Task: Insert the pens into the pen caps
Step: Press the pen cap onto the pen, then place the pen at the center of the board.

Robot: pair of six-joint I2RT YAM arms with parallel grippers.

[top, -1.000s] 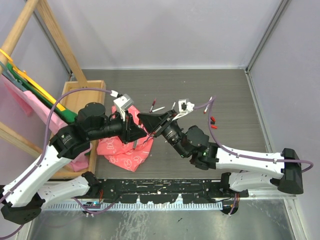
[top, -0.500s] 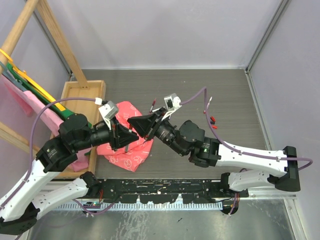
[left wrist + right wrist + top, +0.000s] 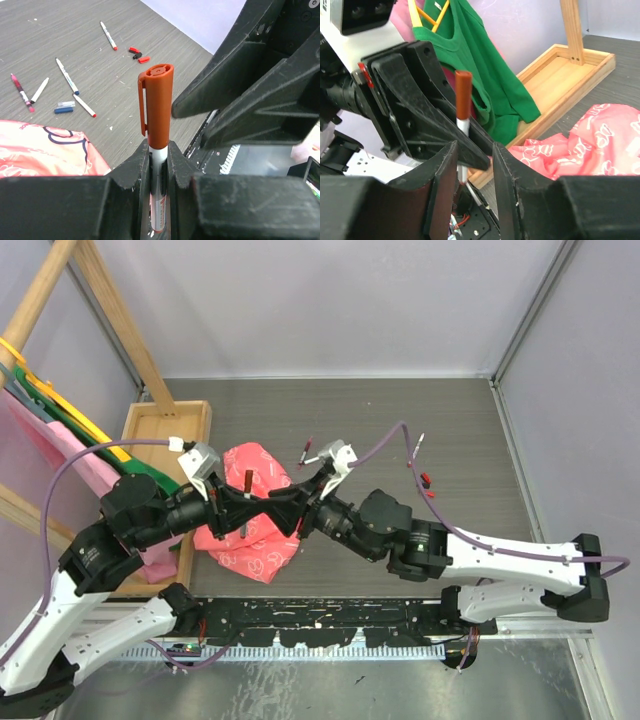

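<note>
L end effector (image 3: 159,156) is clamped on a pen (image 3: 158,200). The white barrel stands upright btwn the jaws, w/ a red cap (image 3: 159,107) seated on its top end. R end effector (image 3: 474,150) faces it just beside the cap, jaws apart, nothing btwn them; the capped pen shows through the gap. In the top view both meet over the right part of the pink cloth (image 3: 250,545), toward the near side of the bench (image 3: 400,420). Other pens lie loose on the bench farther back: three white pens (image 3: 66,76) close together w/ a dark-red pen (image 3: 20,91) beside them, and a lone pen (image 3: 108,35) apart. A blue cap (image 3: 63,110) lies btwn two of the white pens. Two red caps (image 3: 143,59) and a black cap (image 3: 137,55) cluster near the lone pen. A green garment (image 3: 485,65) hangs over a wooden tray (image 3: 575,65) at the L side.
</note>
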